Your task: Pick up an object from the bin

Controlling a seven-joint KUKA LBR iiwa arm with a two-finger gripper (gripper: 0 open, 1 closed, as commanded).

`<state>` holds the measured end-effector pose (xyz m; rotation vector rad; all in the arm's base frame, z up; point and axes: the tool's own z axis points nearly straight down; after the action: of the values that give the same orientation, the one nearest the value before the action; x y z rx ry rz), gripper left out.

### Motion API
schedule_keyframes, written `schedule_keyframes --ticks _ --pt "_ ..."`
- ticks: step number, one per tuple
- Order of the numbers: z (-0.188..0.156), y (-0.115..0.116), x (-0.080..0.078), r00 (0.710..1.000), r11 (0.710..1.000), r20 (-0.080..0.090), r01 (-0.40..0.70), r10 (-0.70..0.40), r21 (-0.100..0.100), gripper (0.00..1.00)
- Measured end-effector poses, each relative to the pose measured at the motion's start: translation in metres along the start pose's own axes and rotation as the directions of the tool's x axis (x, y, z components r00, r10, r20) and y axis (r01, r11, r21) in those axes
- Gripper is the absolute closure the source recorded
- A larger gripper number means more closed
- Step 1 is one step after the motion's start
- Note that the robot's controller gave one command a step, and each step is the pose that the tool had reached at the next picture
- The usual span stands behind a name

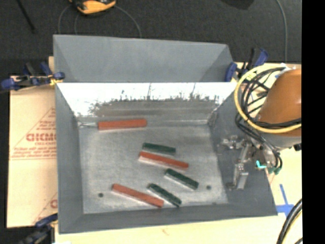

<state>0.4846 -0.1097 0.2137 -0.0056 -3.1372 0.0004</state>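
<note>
Hanging by the right wall of the bin (pixel 66 151), my gripper (pixel 237 174) holds nothing that I can see; whether it is spread or pressed together I cannot tell. Nearest lies a green bar (pixel 181 179), flat on the floor, right of centre. Just past it a second green bar (pixel 164 195) seems to touch a long red bar (pixel 137 195) at the front. Risks, as I judge: clipping the wall on my way in, skidding off so flat a bar, or catching both of the front pair.
</note>
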Motion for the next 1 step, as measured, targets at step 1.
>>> schedule_keyframes --ticks 1 --pt "-0.0022 0.0002 -0.0005 1.0 1.0 0.003 0.001 -0.001 0.001 0.0"
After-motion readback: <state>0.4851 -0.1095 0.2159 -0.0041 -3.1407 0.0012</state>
